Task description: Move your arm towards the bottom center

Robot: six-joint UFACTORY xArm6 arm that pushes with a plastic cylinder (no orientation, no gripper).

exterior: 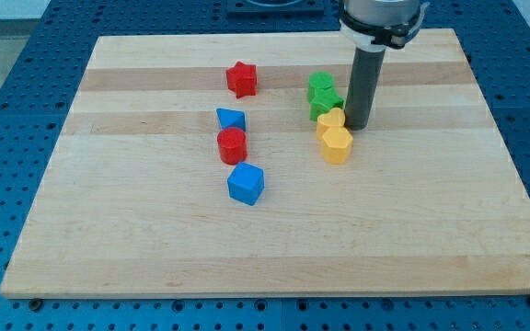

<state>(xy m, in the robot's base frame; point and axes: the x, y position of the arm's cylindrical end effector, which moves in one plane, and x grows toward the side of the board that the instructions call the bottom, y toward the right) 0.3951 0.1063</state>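
Observation:
My tip (357,126) rests on the wooden board (274,248) in the upper right part of the view. It stands just right of a yellow block (330,120) and a green block (326,105), close to or touching them. A second green block (319,85) sits above those. A yellow hexagonal block (337,144) lies just below and left of the tip. To the view's left are a red star block (241,79), a blue triangular block (231,119), a red round block (232,144) and a blue cube (246,183).
The board lies on a blue perforated table (7,110). The arm's white and black housing (382,20) hangs over the board's top edge.

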